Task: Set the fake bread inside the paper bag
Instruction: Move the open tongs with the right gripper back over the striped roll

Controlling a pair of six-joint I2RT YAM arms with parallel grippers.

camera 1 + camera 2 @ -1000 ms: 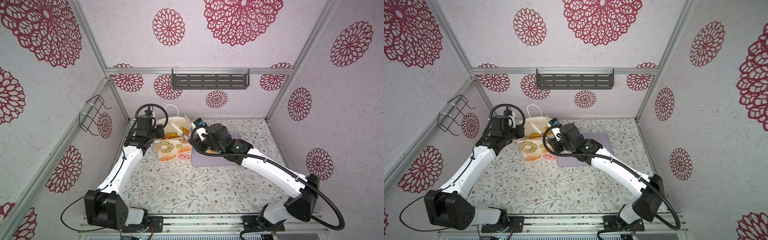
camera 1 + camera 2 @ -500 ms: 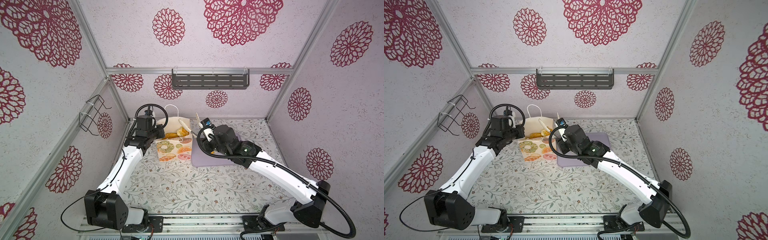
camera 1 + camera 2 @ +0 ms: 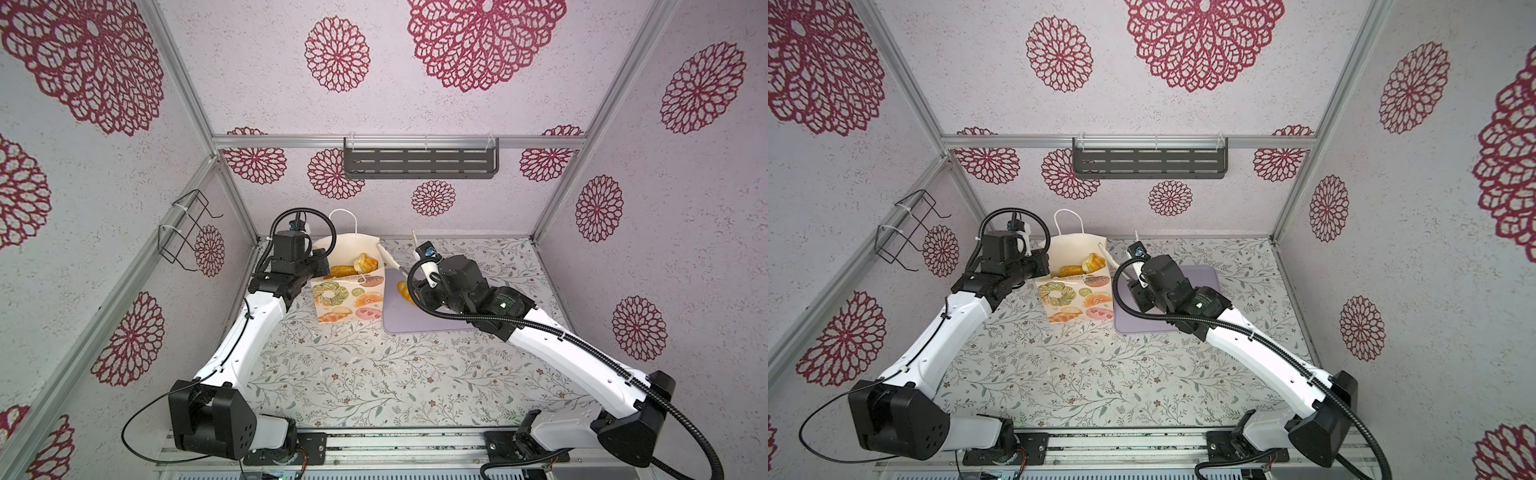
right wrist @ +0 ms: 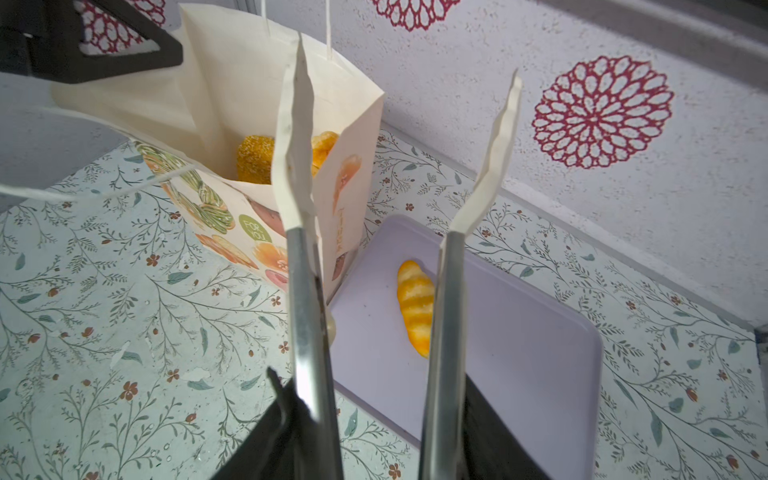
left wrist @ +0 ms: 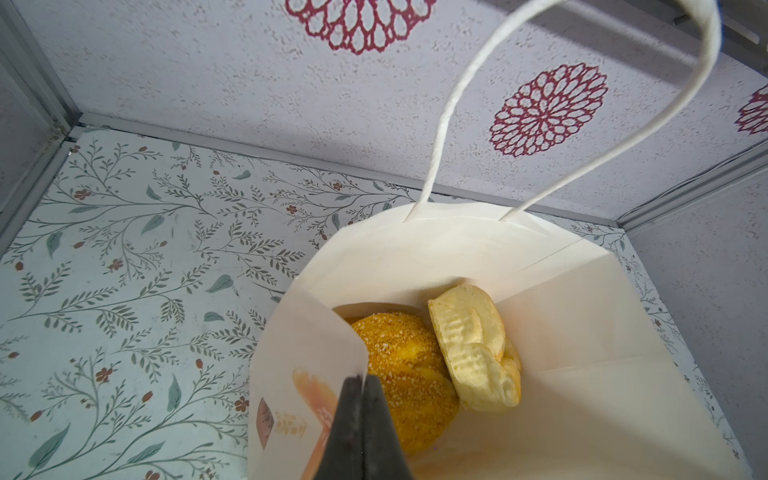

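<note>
Left fingers (image 5: 350, 419): pinched shut on paper bag (image 5: 415, 249) rim.
Right fingers (image 4: 494, 436): clasping tongs (image 4: 307, 311), tips spread, empty.
Fake bread (image 4: 415, 307): one piece on tray (image 3: 417, 322), right of bag.

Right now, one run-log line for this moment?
left gripper: shut on paper bag rim | right gripper: holding tongs, tips apart, empty | fake bread: some in bag, one loaf on tray

I see a lilac tray (image 3: 409, 320) lying flat on the floral bench (image 3: 353, 374) just below the right tool (image 4: 386, 453). The tongs (image 4: 305, 311) stick out ahead of that tool, tips apart. A black slotted shelf (image 3: 419, 163) hangs on the wall (image 3: 374, 203) beyond.
</note>
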